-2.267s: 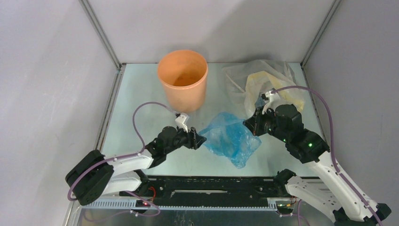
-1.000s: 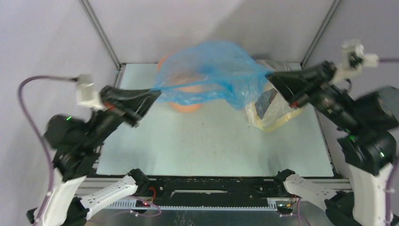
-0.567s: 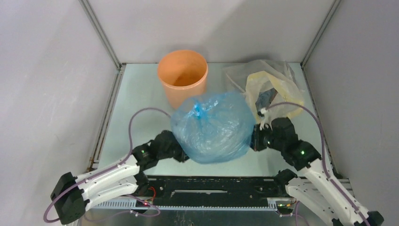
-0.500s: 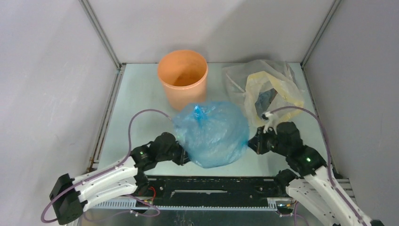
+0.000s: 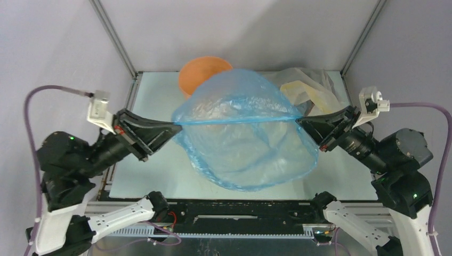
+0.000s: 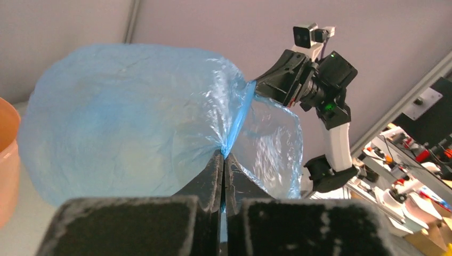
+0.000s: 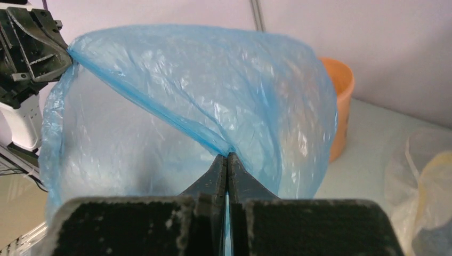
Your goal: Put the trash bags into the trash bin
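Note:
A light-blue translucent trash bag (image 5: pixel 242 141) (image 6: pixel 128 128) (image 7: pixel 176 101) hangs stretched in the air between both arms, puffed wide. My left gripper (image 5: pixel 175 126) (image 6: pixel 223 154) is shut on the bag's left edge. My right gripper (image 5: pixel 299 121) (image 7: pixel 227 156) is shut on its right edge. A taut fold of film runs straight between the two grips. The orange trash bin (image 5: pixel 198 72) (image 7: pixel 341 106) (image 6: pixel 6 154) stands at the back of the table, partly hidden behind the bag.
A yellowish-clear plastic bag (image 5: pixel 314 90) (image 7: pixel 421 181) lies crumpled at the back right of the table. Metal frame posts (image 5: pixel 114 40) and grey walls close in the back and sides. The pale table top (image 5: pixel 154 176) shows under the bag.
Half a second ago both grippers held the bag low near the table's front. Both arms have since lifted and spread apart, stretching the bag open in the air in front of the bin.

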Controlling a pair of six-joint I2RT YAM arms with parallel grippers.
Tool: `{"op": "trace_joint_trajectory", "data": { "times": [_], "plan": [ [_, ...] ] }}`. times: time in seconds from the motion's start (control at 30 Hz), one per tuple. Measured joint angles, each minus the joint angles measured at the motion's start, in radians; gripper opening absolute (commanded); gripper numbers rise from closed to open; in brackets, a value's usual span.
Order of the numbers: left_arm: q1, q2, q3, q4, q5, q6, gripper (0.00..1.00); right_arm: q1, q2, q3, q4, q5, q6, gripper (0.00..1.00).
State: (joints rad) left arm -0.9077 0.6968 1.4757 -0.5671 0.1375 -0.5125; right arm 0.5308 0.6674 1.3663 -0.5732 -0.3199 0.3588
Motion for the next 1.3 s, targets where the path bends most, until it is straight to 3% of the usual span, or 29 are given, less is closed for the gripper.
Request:
{"op": "trace_joint_trajectory", "data": {
  "times": [0.27, 0.6, 0.93, 1.13, 1.3],
  "plan": [
    [0.038, 0.193, 0.242, -0.132, -0.083, 0.032, 0.0, 0.003, 0.141, 0.083, 0.093, 0.005, -0.008, 0.0],
    [0.315, 0.342, 0.324, -0.182, -0.076, 0.086, 0.0, 0.003, 0.326, 0.096, 0.37, 0.0, 0.025, 0.0],
    [0.537, 0.423, 0.371, -0.128, 0.033, 0.074, 0.0, 0.014, 0.625, 0.183, 0.5, -0.029, 0.061, 0.0],
    [0.709, 0.514, 0.401, -0.056, 0.168, 0.015, 0.0, 0.015, 0.782, 0.316, 0.52, -0.037, 0.063, 0.0],
    [0.778, 0.576, 0.402, 0.014, 0.267, -0.04, 0.0, 0.012, 0.864, 0.445, 0.527, -0.035, 0.063, 0.0]
  ]
}}
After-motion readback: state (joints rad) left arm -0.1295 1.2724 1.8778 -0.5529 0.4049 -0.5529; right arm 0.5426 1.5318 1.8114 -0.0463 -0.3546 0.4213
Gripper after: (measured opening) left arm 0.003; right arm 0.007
